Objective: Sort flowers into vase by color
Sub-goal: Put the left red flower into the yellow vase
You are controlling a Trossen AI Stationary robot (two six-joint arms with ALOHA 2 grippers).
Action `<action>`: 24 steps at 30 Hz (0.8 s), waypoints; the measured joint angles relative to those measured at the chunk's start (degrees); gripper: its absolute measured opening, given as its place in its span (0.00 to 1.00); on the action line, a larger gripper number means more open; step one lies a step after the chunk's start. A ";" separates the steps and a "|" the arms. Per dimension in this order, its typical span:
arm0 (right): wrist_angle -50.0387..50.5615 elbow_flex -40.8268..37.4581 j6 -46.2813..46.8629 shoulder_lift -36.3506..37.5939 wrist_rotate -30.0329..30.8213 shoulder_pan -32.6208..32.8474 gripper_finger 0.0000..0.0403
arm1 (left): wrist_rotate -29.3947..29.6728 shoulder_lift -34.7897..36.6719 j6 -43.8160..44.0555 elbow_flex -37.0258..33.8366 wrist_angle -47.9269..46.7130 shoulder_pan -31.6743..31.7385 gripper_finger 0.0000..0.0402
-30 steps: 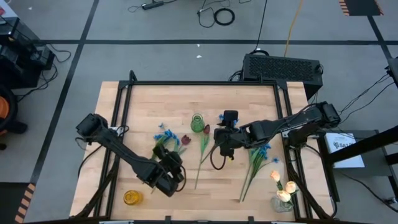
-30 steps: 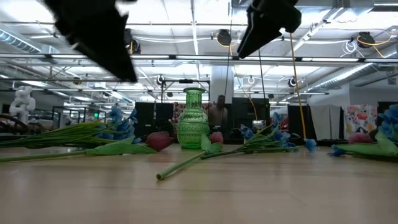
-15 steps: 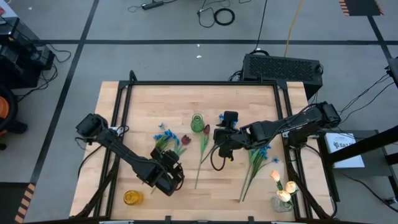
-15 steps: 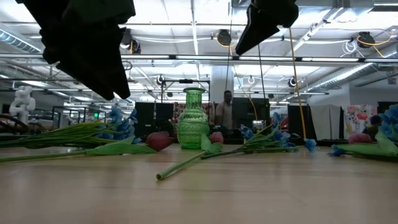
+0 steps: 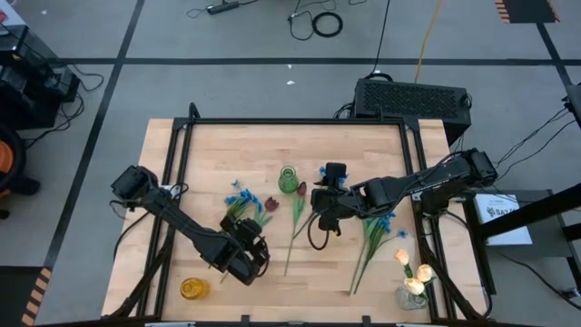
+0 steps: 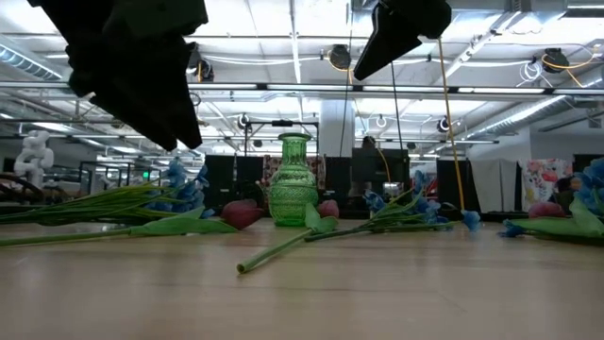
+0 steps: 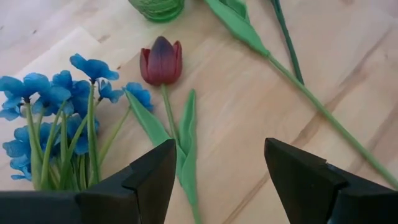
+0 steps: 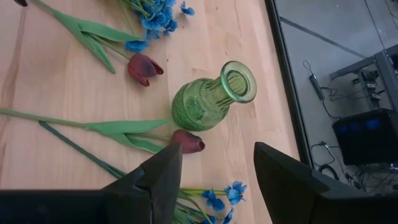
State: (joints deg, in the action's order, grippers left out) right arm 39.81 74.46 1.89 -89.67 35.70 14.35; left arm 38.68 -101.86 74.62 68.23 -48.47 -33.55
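Dark red tulips lie flat on the table: one [image 5: 270, 204] [image 7: 161, 60] beside a blue bunch [image 5: 238, 200] [image 7: 56, 99], another [image 5: 300, 189] [image 8: 188, 143] by the green vase [image 5: 288, 178] [image 8: 211, 99], which stands upright. A second blue bunch [image 5: 381, 218] lies to the right. My left gripper [image 5: 245, 254] [image 7: 217, 155] hovers open above the table on the near side of the first tulip, whose stem runs toward its fingers. My right gripper [image 5: 325, 204] [image 8: 217, 155] hangs open above the table, right of the green vase.
A yellow vase [image 5: 192, 289] stands near the table's near-left corner. A clear vase with cream-yellow tulips [image 5: 413, 283] stands near the near-right corner. A black frame rail [image 5: 290, 122] borders the table. A cable loop [image 5: 318, 238] hangs under the right arm.
My left gripper has come down closer to the table, staying open. The flowers and vases lie where they were.
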 joint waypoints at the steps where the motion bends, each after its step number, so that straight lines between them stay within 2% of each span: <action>1: 0.00 0.00 -0.02 0.00 0.00 0.00 0.48 | -0.01 0.00 0.06 0.00 -0.02 0.24 0.62; 8: -1.43 0.00 -1.19 0.00 0.04 0.00 0.48 | -0.37 0.00 1.44 -2.03 -0.02 1.21 0.63; 14: -2.16 0.00 -1.29 0.00 0.04 -0.01 0.48 | -1.54 0.00 1.56 -3.94 0.03 1.28 0.76; 18: -2.14 0.00 -1.29 0.00 0.04 -0.02 0.48 | -4.43 0.00 1.61 -4.67 0.22 1.28 0.82; 24: -2.10 0.00 -1.14 0.00 0.04 -0.01 0.48 | -11.39 0.00 1.59 -6.87 2.13 1.28 0.84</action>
State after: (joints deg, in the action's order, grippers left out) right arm 37.71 74.46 0.75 -89.67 35.75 14.34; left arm 27.30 -101.86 76.20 61.35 -46.34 -32.27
